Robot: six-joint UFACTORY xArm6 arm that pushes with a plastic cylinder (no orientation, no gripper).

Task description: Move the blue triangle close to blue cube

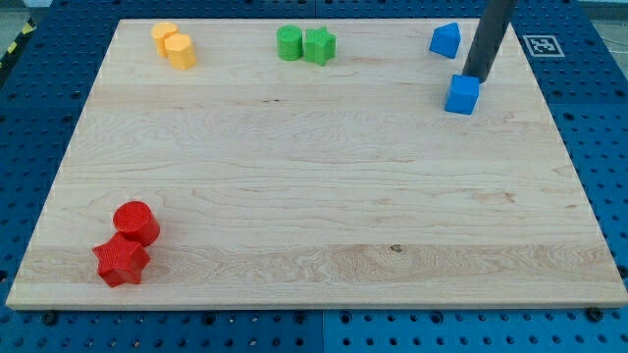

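Observation:
The blue triangle (445,39) lies near the board's top right edge. The blue cube (462,95) sits just below it and slightly right, a small gap apart. My tip (477,76) is the lower end of a dark rod coming down from the view's top; it stands right at the cube's upper right corner, to the lower right of the triangle.
Two green blocks, a cylinder (289,43) and a star (320,45), sit at top centre. Two yellow blocks (175,44) sit at top left. A red cylinder (135,223) and red star (121,260) sit at bottom left. The wooden board (314,196) lies on blue pegboard.

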